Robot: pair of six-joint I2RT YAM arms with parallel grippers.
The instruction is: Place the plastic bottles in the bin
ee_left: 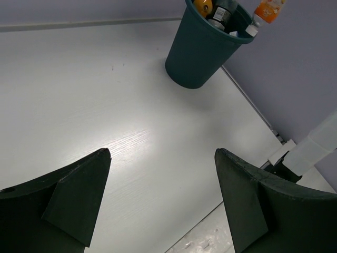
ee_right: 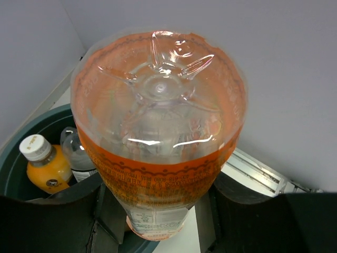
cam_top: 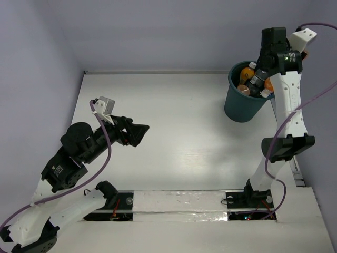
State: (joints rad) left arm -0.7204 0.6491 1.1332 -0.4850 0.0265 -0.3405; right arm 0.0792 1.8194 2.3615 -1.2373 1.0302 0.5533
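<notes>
So the right gripper (ee_right: 158,213) is clamped around an orange bottle (ee_right: 158,132), one finger on each side of its body. It's holding it right above the bin (cam_top: 243,103), over the bin's right-hand rim. The bottle's long axis is close to vertical, cap pointing down at the bin and base up toward the wrist cam. From the left wrist view, what looks like its white cap (ee_left: 251,30) sits just about at the rim, not over the middle. I'd guess the drop wants a small shift toward the bin's centre first, otherwise it might clip the edge. Inside the bin there's a white-capped orange bottle (ee_right: 45,166) and a clear bottle (ee_right: 76,150) beside it. The left gripper (ee_left: 162,155) is well away from the bin, jaws apart and holding nothing, so this one's the right arm's job.
</notes>
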